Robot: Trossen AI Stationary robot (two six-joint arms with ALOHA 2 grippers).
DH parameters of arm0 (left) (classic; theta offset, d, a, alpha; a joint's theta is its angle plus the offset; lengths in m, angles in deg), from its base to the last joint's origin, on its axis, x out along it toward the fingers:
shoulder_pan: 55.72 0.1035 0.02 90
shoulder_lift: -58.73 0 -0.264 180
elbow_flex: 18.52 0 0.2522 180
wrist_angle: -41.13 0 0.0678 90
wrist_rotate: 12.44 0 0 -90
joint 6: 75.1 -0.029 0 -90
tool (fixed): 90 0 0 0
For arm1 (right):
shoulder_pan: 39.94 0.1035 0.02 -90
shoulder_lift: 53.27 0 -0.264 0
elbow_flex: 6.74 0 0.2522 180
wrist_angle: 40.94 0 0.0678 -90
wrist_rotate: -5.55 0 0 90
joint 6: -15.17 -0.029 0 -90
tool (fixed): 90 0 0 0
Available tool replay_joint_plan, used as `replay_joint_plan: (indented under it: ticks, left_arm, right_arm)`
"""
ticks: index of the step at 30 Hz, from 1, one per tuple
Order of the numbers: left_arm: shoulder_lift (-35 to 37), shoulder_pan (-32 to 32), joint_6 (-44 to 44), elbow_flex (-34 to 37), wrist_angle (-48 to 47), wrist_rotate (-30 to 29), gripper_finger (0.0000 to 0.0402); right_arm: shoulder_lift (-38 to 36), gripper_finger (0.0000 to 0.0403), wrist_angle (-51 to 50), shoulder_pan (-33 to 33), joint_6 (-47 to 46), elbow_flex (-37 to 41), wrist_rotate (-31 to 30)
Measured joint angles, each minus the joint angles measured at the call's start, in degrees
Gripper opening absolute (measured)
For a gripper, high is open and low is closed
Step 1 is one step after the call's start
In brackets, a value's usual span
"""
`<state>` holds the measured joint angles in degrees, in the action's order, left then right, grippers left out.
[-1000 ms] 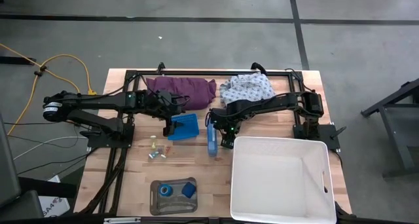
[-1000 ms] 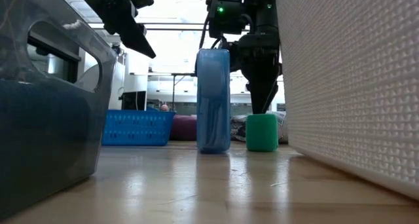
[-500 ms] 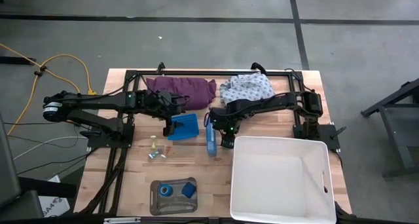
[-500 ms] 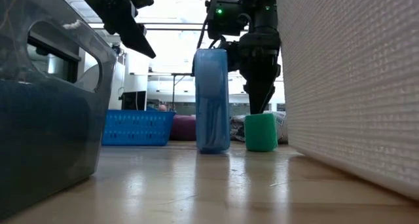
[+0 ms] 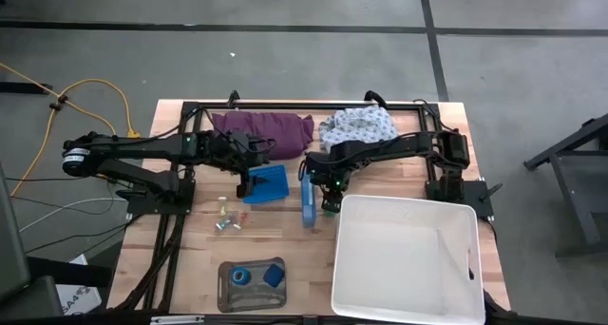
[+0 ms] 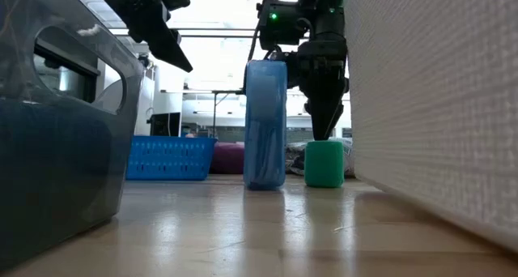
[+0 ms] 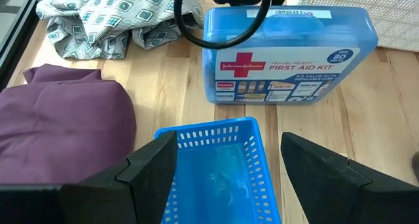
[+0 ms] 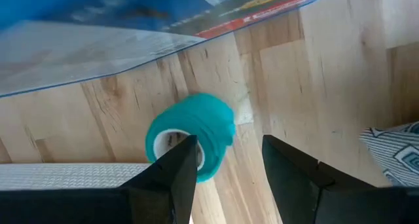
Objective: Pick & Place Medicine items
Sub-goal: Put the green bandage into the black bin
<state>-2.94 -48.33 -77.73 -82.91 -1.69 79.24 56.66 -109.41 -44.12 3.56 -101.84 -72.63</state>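
My right gripper (image 8: 229, 168) is open and points down just above the green roll (image 8: 191, 136), which stands on end on the table (image 6: 325, 164) beside the upright blue first aid kit (image 6: 265, 125). One of its fingers (image 8: 171, 175) shows in front of the roll's hollow core. My left gripper (image 7: 229, 160) is open and hangs above the blue basket (image 7: 219, 168), also seen in the high view (image 5: 271, 184). A blue tape roll (image 5: 241, 276) and a small blue block (image 5: 275, 274) lie in a clear grey tub (image 5: 228, 296). Several pale vials (image 5: 226, 220) lie on the wood.
A big white bin (image 5: 404, 258) fills the table's near right part, close beside the right gripper and the roll. A purple cloth (image 5: 263, 128) and a patterned cloth (image 5: 358, 127) lie along the far edge. The first aid kit (image 5: 306, 203) stands between basket and bin.
The white bin has shifted slightly toward the table's far edge. Both grippers have kept their places, the right one close over the green roll.
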Motion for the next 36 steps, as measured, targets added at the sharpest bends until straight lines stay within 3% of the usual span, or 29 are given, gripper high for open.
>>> replay_joint_plan:
  ticks: [36]
  left_arm:
    - [0.0, -0.01, -0.01, 0.0, 0.02, 0.0, 0.0266]
  right_arm:
    - [-1.77, 0.016, -2.29, 3.09, -7.55, -0.1, -5.91]
